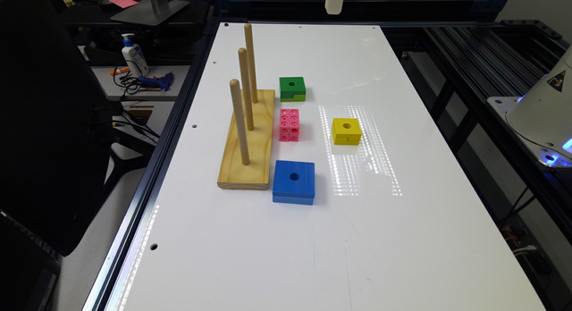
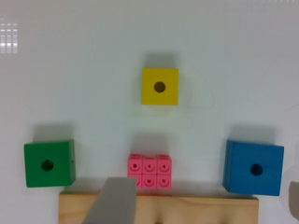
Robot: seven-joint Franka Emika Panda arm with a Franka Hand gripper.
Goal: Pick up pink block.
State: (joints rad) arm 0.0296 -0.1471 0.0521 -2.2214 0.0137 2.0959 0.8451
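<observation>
Mid-table (image 1: pixel 268 239), pink block (image 1: pixel 289 125) lying just beside wooden peg base (image 1: pixel 248 145), between green block (image 1: pixel 292 88) and blue block (image 1: pixel 293 181), yellow block (image 1: pixel 346 131) near; gripper state: open

On the white table (image 1: pixel 286 239) sit a green block (image 1: pixel 292 88), yellow block (image 1: pixel 346 131) and blue block (image 1: pixel 293 182), with a wooden three-peg base (image 1: pixel 248 150) left of centre.
</observation>
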